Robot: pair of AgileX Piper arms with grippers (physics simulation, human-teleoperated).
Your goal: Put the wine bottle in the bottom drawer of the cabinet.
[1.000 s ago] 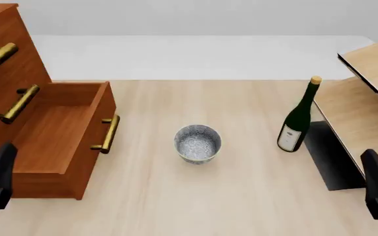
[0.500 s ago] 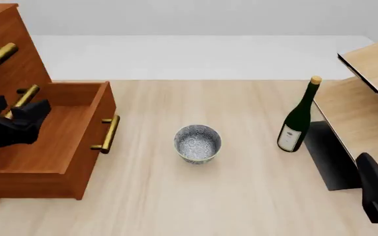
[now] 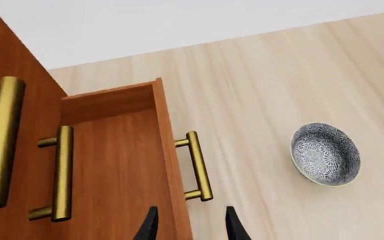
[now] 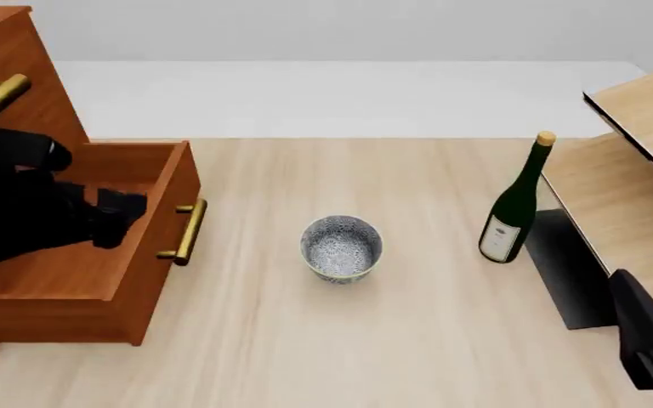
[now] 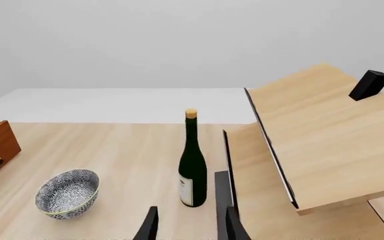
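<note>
My left gripper [image 3: 188, 227] parted, empty, over bottom drawer [image 4: 99, 223]. Right gripper [image 5: 186, 225] parted, wine bottle [image 4: 515, 205] at 12 o'clock, upright; off-centre approach risks toppling it.

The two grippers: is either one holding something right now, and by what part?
Nothing is held. The left gripper is open above the bottom drawer; the right gripper is open, short of the upright wine bottle.

Glossy glass wine bottle [image 4: 516, 208] (cork-topped)
</note>
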